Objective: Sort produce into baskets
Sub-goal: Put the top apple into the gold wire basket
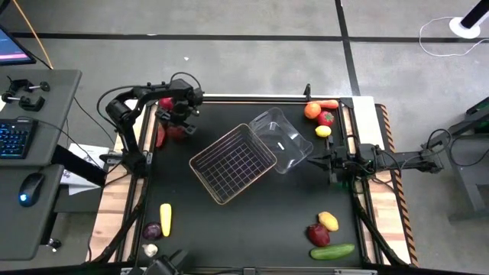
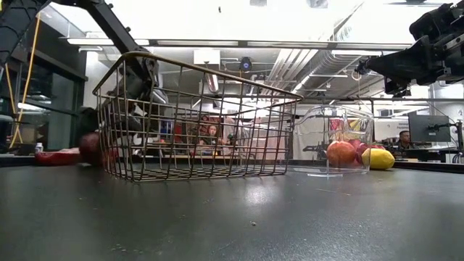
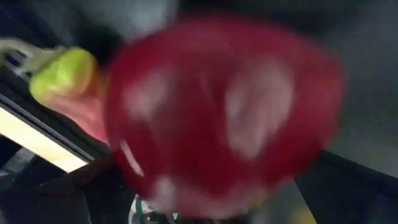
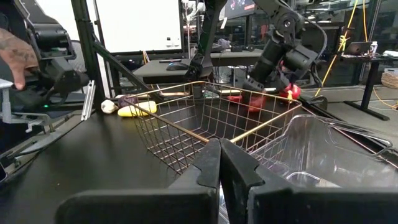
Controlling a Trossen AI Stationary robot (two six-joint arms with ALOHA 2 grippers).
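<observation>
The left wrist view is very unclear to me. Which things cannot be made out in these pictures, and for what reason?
- Left wrist view: a red fruit fills the blurred picture and hides what lies behind it.
- High view: the left gripper is covered by its own arm, so its grasp is not visible.
- Low view: the wire basket screens the produce behind it.
- High view: the white item is too small to identify.

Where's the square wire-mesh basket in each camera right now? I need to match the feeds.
High view: square copper-coloured wire-mesh basket at table centre, touching the clear plastic tub.
Low view: left of centre, filling the middle.
Left wrist view: not in it; a red fruit fills the picture.
Right wrist view: centre, just beyond the right gripper.
Shared landmark: the tub beside it.
</observation>
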